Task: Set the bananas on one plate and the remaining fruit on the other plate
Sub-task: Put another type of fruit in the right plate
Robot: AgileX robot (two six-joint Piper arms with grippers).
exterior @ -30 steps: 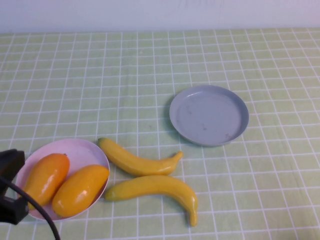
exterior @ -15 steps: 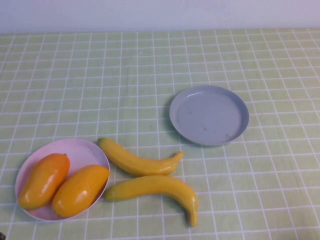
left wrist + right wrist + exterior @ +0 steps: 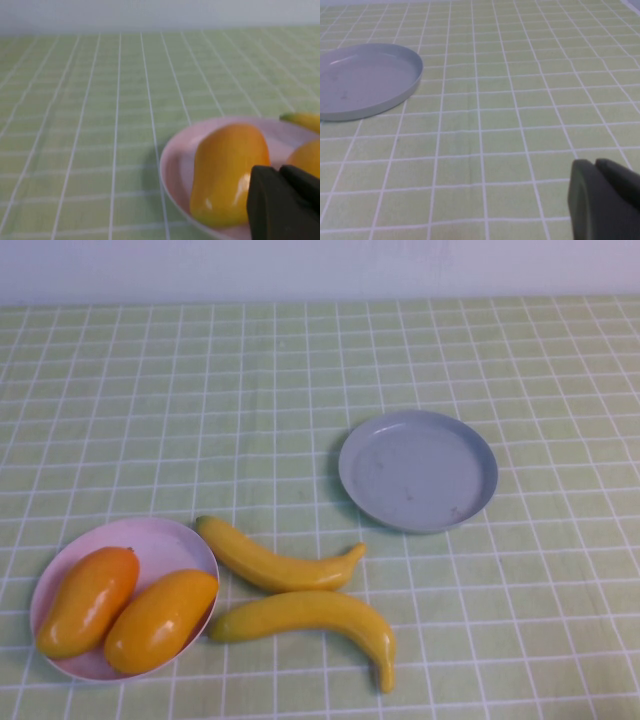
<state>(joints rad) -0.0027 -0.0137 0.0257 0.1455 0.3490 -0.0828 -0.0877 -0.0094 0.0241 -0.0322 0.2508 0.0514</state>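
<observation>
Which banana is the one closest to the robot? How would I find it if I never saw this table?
Start at the pink plate holding two orange fruits on the robot's left. Just right of it lie two bananas; take the near banana, whose tip almost meets the plate's rim. Unlike the far banana, it is longer and hooks toward the robot at its right end.

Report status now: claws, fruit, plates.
Left claw beside pink plate, right claw over bare cloth. Both mangoes on pink plate. Both bananas on cloth, grey plate empty. Nothing blocking.
</observation>
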